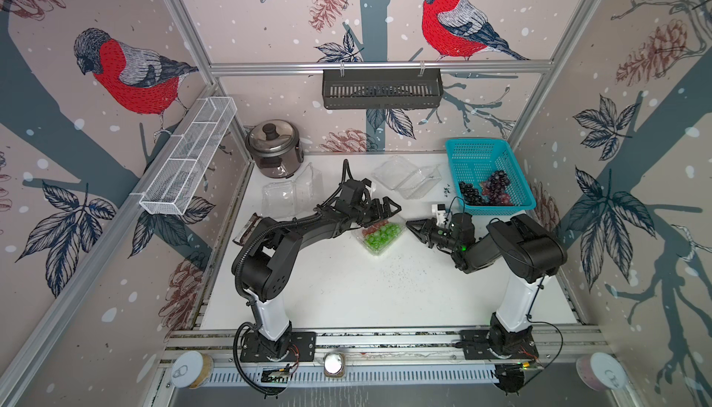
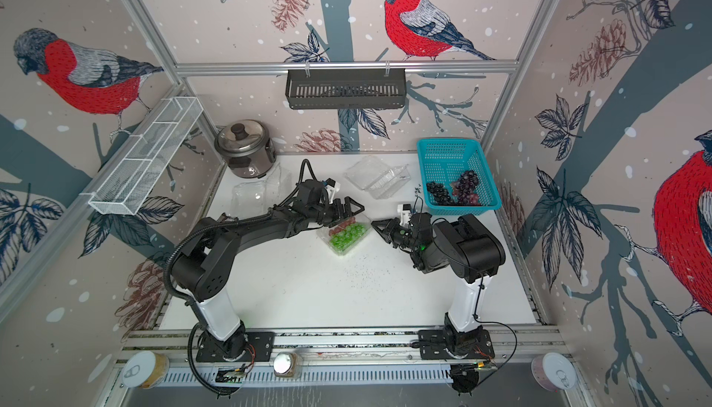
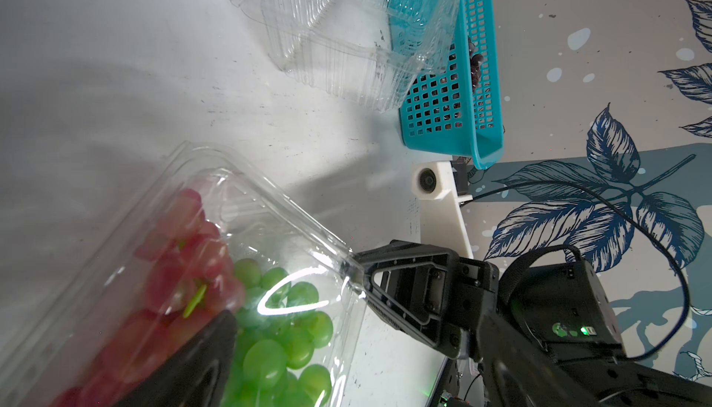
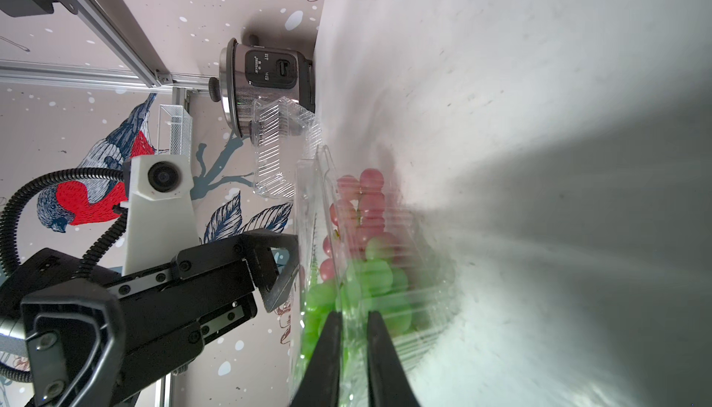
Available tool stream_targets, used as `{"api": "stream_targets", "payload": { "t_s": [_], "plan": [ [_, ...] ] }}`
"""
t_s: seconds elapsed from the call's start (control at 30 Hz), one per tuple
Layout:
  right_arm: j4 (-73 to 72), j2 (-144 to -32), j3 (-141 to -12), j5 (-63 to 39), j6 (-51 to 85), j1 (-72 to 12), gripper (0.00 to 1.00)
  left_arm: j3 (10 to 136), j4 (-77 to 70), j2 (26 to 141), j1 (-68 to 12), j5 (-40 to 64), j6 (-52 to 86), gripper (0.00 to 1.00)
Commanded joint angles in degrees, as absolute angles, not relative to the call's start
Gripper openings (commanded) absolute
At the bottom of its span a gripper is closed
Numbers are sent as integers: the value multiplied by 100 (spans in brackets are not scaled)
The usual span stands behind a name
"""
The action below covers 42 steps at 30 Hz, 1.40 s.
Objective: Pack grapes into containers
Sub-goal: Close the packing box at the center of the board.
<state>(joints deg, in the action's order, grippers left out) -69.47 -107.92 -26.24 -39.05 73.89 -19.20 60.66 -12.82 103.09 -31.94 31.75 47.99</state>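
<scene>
Top views, right claw: my right claw [image 1: 409, 224] is clenched on the corner of the packed container [image 1: 379, 237] that faces it. I judge this grip pins the box while its lid is worked.
Top views, left claw: my left claw [image 1: 385, 210] is released, jaws spread, grasping nothing. It sits over the box's opposite edge, probably to press the lid down.
Top views, fruit: green grapes [image 1: 381, 239] and red grapes [image 1: 375, 227] lie inside that box, between the two claws.
Top views, stock: dark grapes [image 2: 454, 189] wait in the turquoise basket [image 2: 449, 141], behind the right claw and well apart. An empty container [image 1: 408, 179] lies beyond both claws' tips. A second empty container [image 1: 289, 193] lies behind the left claw, near the rice cooker [image 1: 274, 147].
Left wrist, grip: the right claw [image 3: 358, 274] closes to a point on the box's corner flange. A clear lid lies over the fruit, but I cannot tell whether it is snapped shut.
Left wrist, own finger: one dark finger [image 3: 185, 366] hangs over the lid. I cannot tell if it touches.
Right wrist, grip: thin clear plastic sits in the narrow slot between my fingers [image 4: 327, 359].
Right wrist, partner: the left claw [image 4: 173, 308] stands opposite, wide, with one fingertip right at the lid's edge.
Progress: one box looks filled; I judge that two remain.
</scene>
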Motion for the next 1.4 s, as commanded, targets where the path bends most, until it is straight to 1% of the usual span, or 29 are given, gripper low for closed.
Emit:
{"api": "stream_targets", "payload": {
  "t_s": [0.0,0.37,0.43,0.53,0.57,0.73,0.77,0.83,0.87,1.0,1.13,1.27,1.37],
  "plan": [
    [-7169,-10826,-2584,-3921,7508,-1941,14,6038,-1021,10288,-3189,3135,4799,97],
    [-7243,-10828,-2505,-3901,7559,-1944,9,6021,-1017,10291,-3175,3122,4796,97],
    [-7243,-10809,-2496,-3899,7550,-1934,10,6066,-996,10292,-3170,3163,4783,97],
    [-7074,-10665,-2509,-3877,7453,-1912,15,6299,-738,10213,-3133,3133,4608,97],
    [-6965,-10585,-2522,-3867,7387,-1901,17,6414,-570,10153,-3121,3079,4519,97],
    [-5923,-10048,-2714,-3714,6790,-1863,39,6725,123,9760,-3015,2709,4147,97],
    [-5648,-9908,-2792,-3667,6595,-1848,47,6694,212,9648,-2986,2636,4120,97],
    [-4966,-9675,-2980,-3525,6209,-1855,62,6529,304,9430,-2916,2523,4144,97],
    [-4584,-9550,-3099,-3436,5976,-1859,67,6400,364,9313,-2873,2470,4188,97],
    [-3285,-9215,-3567,-3006,5120,-1906,81,5814,422,8953,-2680,2458,4522,97],
    [-2167,-9062,-4087,-2458,4307,-2051,100,5225,325,8640,-2552,2584,4825,97],
    [-1497,-9085,-4434,-1999,3777,-2282,100,4891,191,8452,-2505,2741,5068,97],
    [-1293,-9157,-4551,-1830,3603,-2452,100,4749,186,8420,-2496,2804,5237,97]
  ]
}}
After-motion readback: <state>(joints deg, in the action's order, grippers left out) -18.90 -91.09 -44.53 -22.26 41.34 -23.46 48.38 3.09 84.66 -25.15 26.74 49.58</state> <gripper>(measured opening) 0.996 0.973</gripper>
